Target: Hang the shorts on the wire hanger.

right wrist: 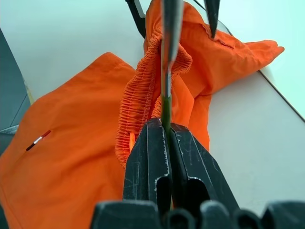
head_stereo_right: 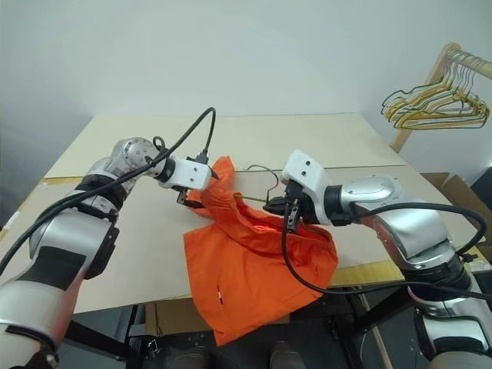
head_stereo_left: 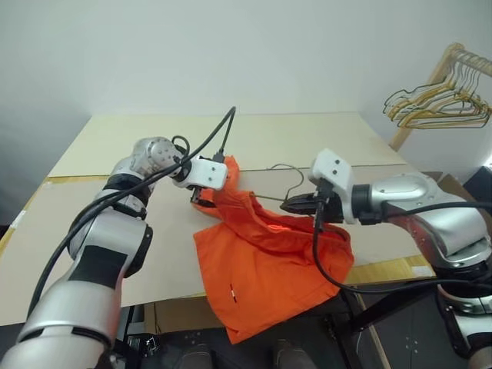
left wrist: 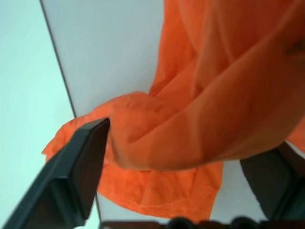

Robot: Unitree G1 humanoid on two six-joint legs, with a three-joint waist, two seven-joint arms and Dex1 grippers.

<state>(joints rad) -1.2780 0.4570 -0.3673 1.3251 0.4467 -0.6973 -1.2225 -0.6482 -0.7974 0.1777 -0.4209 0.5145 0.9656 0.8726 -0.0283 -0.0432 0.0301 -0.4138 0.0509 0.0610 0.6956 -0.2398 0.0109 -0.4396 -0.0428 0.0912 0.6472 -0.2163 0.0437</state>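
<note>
My right claw (right wrist: 167, 138) pinches the thin grey wire hanger (head_stereo_left: 286, 184), its long axis running toward my spread left claw (left wrist: 181, 157) straddling the bright orange fabric shorts (head_stereo_left: 269, 261) mid-desk (head_stereo_left: 154, 146).

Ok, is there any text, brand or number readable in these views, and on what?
None can be read.
The shorts carry only a small red and white mark near one hem, with no legible letters.
The white housings of the left tool and the right tool show no lettering.
The hangers on the rack bear no label.
</note>
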